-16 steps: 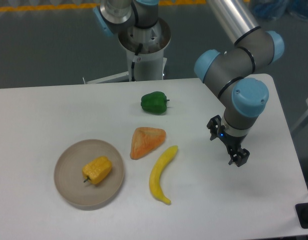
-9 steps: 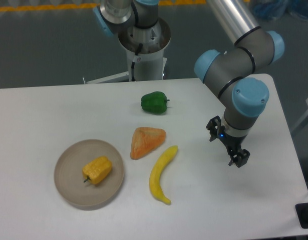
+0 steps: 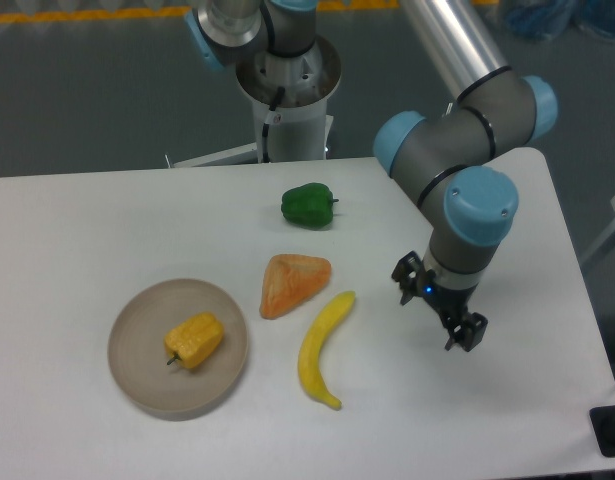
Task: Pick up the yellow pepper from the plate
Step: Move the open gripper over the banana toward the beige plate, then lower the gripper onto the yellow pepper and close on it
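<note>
Bright even overhead light, soft shadows, slightly blurry.

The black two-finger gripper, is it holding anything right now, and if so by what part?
Nothing is held. The black two-finger gripper hangs empty over bare white table, right of the long yellow banana; the small yellow-orange ribbed pepper lies on the round beige plate.

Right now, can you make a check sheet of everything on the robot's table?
Surface: white table, flat, no spills seen.
Job's things: yellow pepper lies on the plate, near its middle, dark stem pointing to the plate's lower left.
Clutter: green pepper at the back; orange wedge-shaped toy in the middle; banana just below it, close but apart.
Hand: the hand hangs over bare table right of the banana, holding nothing; fingers spread apart.
Cables: a dark cable runs down the arm's base.
Surroundings: grey floor behind, yellow line at the top edge.
</note>
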You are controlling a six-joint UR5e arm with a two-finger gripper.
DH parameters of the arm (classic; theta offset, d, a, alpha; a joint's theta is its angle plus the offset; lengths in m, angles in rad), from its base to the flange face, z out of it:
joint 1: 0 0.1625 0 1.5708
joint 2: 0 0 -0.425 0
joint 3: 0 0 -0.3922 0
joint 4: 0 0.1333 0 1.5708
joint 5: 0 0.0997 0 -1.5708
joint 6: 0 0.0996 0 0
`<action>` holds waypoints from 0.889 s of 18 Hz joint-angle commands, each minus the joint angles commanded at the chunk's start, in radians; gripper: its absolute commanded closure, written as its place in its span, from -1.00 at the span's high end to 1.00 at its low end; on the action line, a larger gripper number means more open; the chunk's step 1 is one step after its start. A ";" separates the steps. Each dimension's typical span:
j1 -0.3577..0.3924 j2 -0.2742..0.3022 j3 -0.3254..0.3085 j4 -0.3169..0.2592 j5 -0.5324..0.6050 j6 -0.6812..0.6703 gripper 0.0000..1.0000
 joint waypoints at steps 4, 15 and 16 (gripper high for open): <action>-0.092 0.000 -0.015 0.000 0.000 -0.163 1.00; -0.402 0.012 -0.116 0.006 -0.003 -0.459 1.00; -0.417 0.009 -0.124 0.012 -0.002 -0.483 1.00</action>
